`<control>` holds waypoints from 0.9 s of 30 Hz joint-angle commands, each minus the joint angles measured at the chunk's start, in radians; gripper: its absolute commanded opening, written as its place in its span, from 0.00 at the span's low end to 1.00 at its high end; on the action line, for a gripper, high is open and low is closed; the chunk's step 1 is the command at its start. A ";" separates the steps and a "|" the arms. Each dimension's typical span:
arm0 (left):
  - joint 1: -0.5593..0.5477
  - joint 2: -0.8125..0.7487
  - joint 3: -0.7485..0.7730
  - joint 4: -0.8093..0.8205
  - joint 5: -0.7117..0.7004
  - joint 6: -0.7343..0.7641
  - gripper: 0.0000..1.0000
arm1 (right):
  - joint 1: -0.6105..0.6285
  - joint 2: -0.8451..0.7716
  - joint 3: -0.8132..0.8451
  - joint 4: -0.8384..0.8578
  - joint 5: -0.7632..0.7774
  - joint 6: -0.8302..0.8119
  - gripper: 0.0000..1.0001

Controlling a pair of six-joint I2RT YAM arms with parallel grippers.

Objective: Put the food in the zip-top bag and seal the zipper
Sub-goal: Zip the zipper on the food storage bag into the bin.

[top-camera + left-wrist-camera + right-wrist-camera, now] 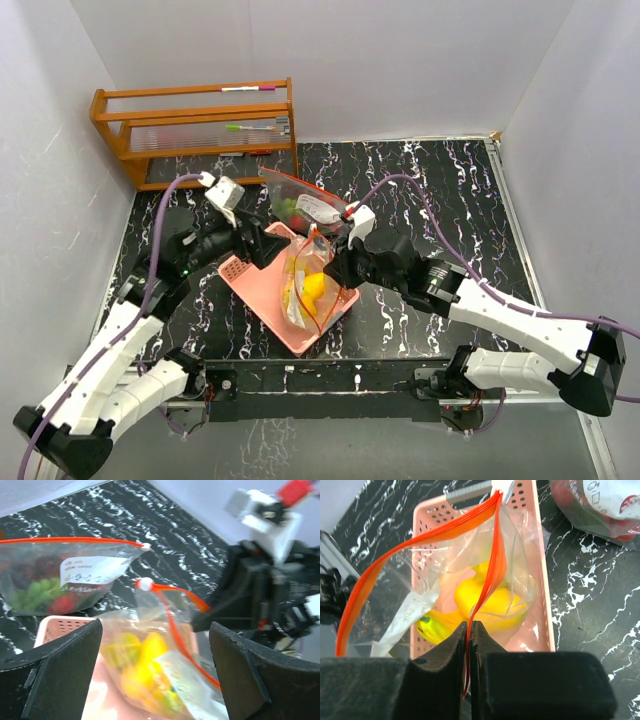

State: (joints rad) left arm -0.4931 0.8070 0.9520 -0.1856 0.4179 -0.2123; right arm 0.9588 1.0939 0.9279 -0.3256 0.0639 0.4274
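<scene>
**Inspector:** Status of the right gripper [469,625]?

**Examiner:** Jaws pressed together on one orange strip of the zipper [495,545], with the strip pinched between the pads. The other strip bows away to the side, so the mouth of the zip-top bag [305,285] stands agape.

**Inspector:** And the left gripper [156,627]?

**Examiner:** Fingers spread wide with nothing between them. It hangs just beside the bag, on the side opposite the right gripper.

**Inspector:** Location of the food?

**Examiner:** The yellow food [485,597] lies inside the zip-top bag, low in the pouch. The bag itself sits in the pink basket [260,285] on the black marbled surface [450,200]. A white slider [145,584] sits at the far end of the zipper.

**Inspector:** Anything else noted?

**Examiner:** A second bag [300,207] lies on the surface just beyond the basket, holding green pieces [37,590] and red pieces [62,602]. A wooden rack [195,130] stands at the far left corner.
</scene>
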 commanded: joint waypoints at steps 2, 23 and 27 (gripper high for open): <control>0.000 0.045 -0.127 0.208 -0.079 0.142 0.84 | -0.004 -0.074 -0.030 0.027 -0.074 -0.119 0.09; 0.058 0.206 -0.275 0.547 0.540 0.479 0.93 | -0.008 -0.152 -0.070 0.020 -0.246 -0.286 0.08; 0.062 0.231 -0.318 0.668 0.583 0.426 0.94 | -0.008 -0.185 -0.073 0.018 -0.269 -0.303 0.08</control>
State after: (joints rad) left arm -0.4397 1.0275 0.6582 0.3458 0.8806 0.2260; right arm 0.9535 0.9588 0.8536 -0.3439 -0.1623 0.1596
